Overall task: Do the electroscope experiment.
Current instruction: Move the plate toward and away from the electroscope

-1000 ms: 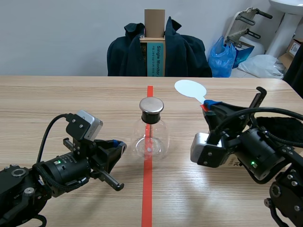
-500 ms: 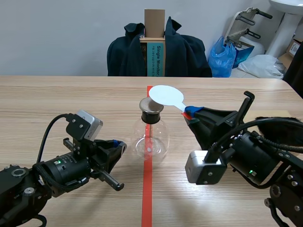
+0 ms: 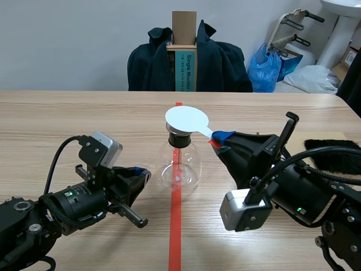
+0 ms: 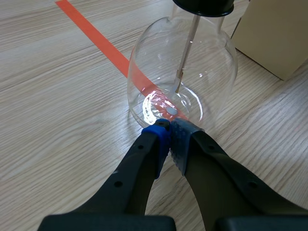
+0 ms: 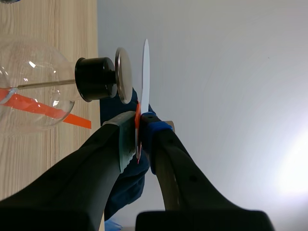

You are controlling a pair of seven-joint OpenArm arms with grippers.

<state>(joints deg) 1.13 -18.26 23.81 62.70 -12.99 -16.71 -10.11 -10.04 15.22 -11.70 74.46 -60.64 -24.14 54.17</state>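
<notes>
Wooden counter (image 3: pixel 67 124): right pincer (image 3: pixel 219 138), pinching a white round paddle (image 3: pixel 186 119), has swung it above the clear glass electroscope (image 3: pixel 180 166), likely to charge it; left pincer (image 4: pixel 168 130) pressed together.

wooden table (image 3: pixel 84 113); glass electroscope (image 3: pixel 179 164), black fur cloth (image 3: pixel 334 145)

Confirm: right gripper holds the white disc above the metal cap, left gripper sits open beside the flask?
No: the left gripper is shut on nothing, beside the flask, as the left wrist view shows. The right gripper does hold the white disc above the metal cap.
</notes>
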